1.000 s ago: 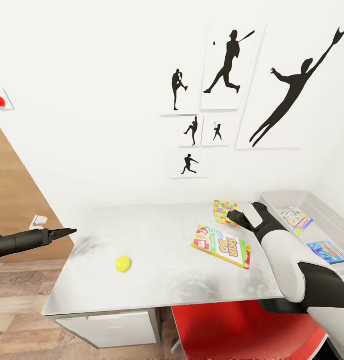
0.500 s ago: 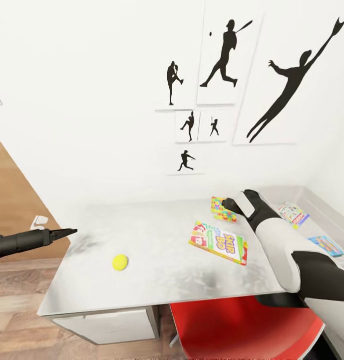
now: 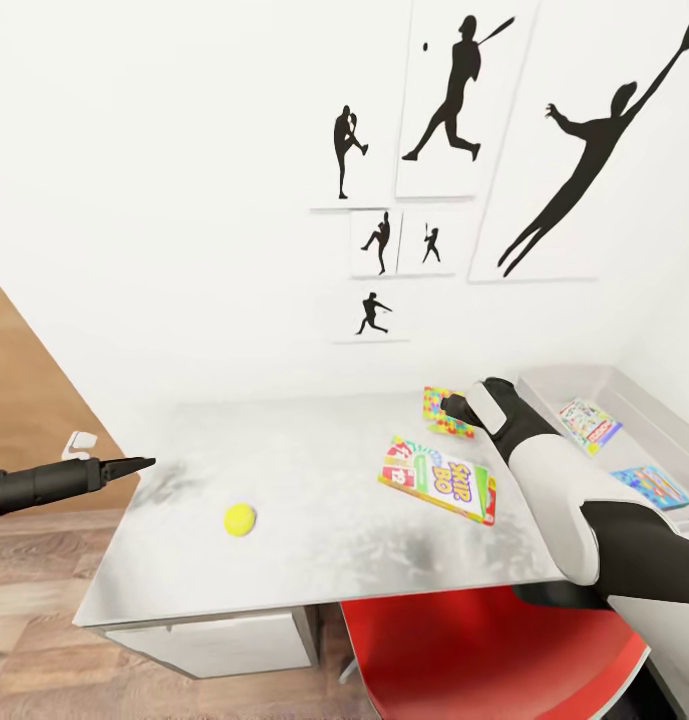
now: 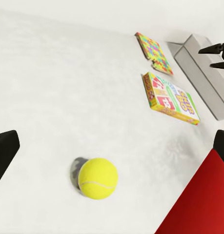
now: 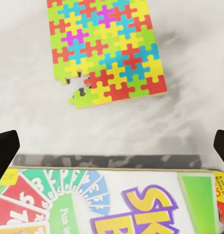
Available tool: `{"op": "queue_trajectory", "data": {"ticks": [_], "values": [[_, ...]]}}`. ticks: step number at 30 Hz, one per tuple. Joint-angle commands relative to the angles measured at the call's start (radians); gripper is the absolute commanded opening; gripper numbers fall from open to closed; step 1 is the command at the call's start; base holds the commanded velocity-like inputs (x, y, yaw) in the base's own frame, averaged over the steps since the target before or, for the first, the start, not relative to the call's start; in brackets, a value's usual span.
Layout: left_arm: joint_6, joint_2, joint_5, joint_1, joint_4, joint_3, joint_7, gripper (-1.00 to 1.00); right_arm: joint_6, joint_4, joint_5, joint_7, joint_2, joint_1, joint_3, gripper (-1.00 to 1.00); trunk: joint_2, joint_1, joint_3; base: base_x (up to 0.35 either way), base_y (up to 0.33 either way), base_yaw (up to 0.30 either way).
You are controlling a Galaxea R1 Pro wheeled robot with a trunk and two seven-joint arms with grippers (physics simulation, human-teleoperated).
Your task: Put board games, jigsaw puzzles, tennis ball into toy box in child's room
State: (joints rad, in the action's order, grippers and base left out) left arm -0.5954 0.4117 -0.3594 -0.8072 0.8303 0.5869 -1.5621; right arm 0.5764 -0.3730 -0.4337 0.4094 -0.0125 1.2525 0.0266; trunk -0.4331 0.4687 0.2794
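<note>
Red-edged board game (image 3: pixel 439 479) lies flat, long axis toward toy box (image 3: pixel 652 432).

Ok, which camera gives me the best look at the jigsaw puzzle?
The right wrist view: the jigsaw puzzle shows large, nearly whole. In the head view the right arm partly hides it; the left wrist view shows it small and far.

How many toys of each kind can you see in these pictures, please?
Board games: 3
Jigsaw puzzles: 1
Tennis balls: 1
Total: 5
</note>
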Motion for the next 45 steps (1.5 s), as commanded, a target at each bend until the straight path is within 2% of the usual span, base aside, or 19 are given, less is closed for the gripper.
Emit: {"op": "queue_trajectory", "data": {"ticks": [1,33,40,45], "values": [[-0.011,0.0,-0.01,-0.001,0.001,0.003,-0.009,1.0,0.003,-0.002,-0.008,0.007,0.0,0.001,0.001,1.0,-0.002,0.0,0.004,0.0,0.0,0.0],[-0.01,0.003,-0.01,-0.002,0.001,0.004,-0.009,1.0,0.002,-0.002,-0.008,0.004,0.001,-0.001,-0.001,1.0,-0.002,0.0,0.056,0.0,0.0,0.0],[-0.01,0.002,-0.01,-0.002,0.001,0.004,-0.009,1.0,0.009,-0.041,-0.008,0.002,0.028,0.002,-0.014,1.0,-0.002,0.0,0.068,0.0,0.0,0.0],[-0.009,0.002,-0.01,-0.002,0.001,0.004,-0.009,1.0,0.013,-0.064,-0.008,0.002,0.035,0.002,-0.023,1.0,-0.002,0.0,0.076,0.0,0.0,0.0]]}}
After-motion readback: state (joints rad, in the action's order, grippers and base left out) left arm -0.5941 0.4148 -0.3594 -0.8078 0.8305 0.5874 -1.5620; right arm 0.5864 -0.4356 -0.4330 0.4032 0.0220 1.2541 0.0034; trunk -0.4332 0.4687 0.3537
